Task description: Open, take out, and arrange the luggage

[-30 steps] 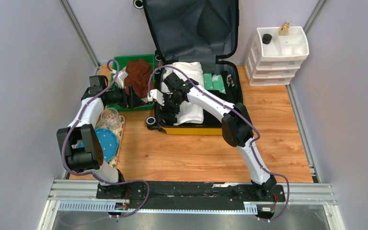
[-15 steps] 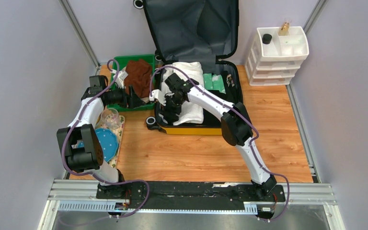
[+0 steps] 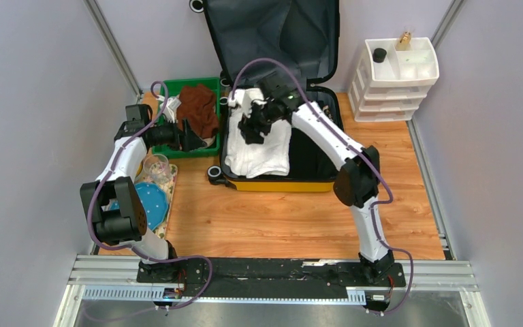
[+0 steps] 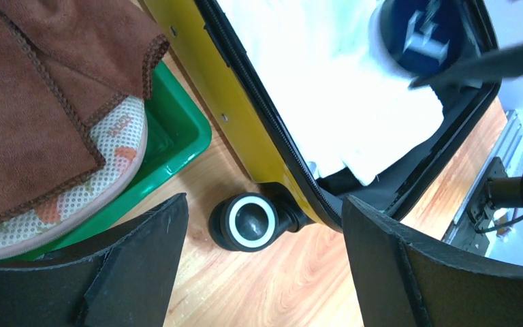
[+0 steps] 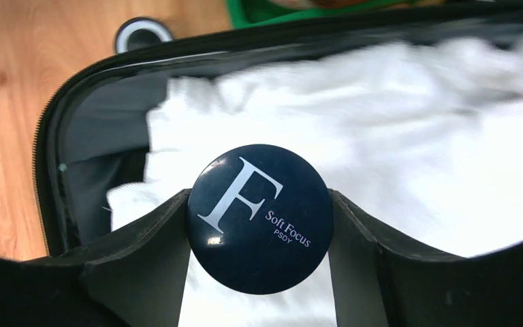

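The luggage [image 3: 279,184], a yellow hard-shell suitcase, lies open on the wooden floor with its dark grey lid [image 3: 272,37] leaning on the back wall. A white towel [image 3: 262,150] lies inside. My right gripper [image 3: 252,127] hangs above the towel, shut on a round dark blue compact [image 5: 260,218] marked "F Soft Focus". My left gripper [image 3: 194,136] is open and empty, held above the green tray's front right edge. In the left wrist view its jaws [image 4: 264,201] frame a black wheel [image 4: 250,221] beside the yellow shell [image 4: 235,102].
A green tray [image 3: 171,86] holding a brown cloth [image 3: 197,105] stands left of the suitcase. A white drawer unit [image 3: 395,78] stands at the back right with small bottles on top. A blue plate [image 3: 146,204] and a glass cup [image 3: 155,165] sit by the left arm.
My right gripper has risen and moved back and right over the suitcase with the compact in it. The white towel now lies more spread out. The left gripper has barely moved.
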### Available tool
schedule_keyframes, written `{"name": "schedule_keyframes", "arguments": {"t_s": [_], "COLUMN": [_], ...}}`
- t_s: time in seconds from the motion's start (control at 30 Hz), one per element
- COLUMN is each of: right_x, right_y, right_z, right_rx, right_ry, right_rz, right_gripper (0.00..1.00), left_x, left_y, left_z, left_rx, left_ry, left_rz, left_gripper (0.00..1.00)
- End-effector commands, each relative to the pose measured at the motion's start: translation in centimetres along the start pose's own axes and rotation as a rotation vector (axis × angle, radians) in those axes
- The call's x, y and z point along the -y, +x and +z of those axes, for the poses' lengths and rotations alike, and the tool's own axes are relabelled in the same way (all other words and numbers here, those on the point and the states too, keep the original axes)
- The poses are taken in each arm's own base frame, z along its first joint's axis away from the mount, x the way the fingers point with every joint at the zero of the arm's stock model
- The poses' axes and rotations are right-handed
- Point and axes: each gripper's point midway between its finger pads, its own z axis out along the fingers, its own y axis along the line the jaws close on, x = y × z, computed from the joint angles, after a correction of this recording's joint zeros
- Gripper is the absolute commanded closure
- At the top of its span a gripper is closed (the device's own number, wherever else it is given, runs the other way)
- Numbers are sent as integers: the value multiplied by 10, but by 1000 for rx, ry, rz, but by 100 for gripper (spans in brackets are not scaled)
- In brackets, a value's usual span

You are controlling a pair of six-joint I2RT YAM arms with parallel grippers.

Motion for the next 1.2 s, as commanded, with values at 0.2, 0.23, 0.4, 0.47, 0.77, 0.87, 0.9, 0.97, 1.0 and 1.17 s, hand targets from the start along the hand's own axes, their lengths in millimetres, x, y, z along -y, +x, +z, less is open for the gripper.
{"name": "schedule_keyframes", "arguments": {"t_s": [0.2, 0.23, 0.4, 0.47, 0.77, 0.87, 0.9, 0.97, 1.0, 1.17], "right_x": [165, 178, 231, 237, 265, 274, 278, 284, 288, 302], "right_y": [-2, 8, 96, 119, 197, 202, 206, 208, 213, 214], "right_z": [-248, -267, -384, -404, -425, -417, -412, -410, -406, -398], "right_rx": [281, 295, 302, 281, 215, 228, 227, 238, 234, 263], "right_ry": [624, 677, 1025, 1096, 1270, 1259, 1249, 1257, 1256, 1262], "right_rz": [259, 316, 527, 559, 748, 761, 768, 769, 772, 759], "right_gripper": [57, 58, 59, 59, 60, 59, 59, 59, 58, 57], "left_x": [6, 5, 4, 4, 1, 1, 1, 0, 1, 1], "left_y": [-32, -33, -36, -37, -42, -41, -41, -38, -39, -35], "left_z": [-3, -3, -2, -1, 0, 0, -1, 0, -1, -2], "left_rx": [51, 53, 61, 61, 73, 69, 70, 65, 67, 61], "left_ry": [36, 39, 38, 40, 34, 29, 28, 24, 20, 11], "left_rz": [46, 46, 36, 33, 12, 11, 15, 10, 16, 17], "left_gripper": [9, 9, 9, 10, 9, 9, 9, 9, 9, 9]}}
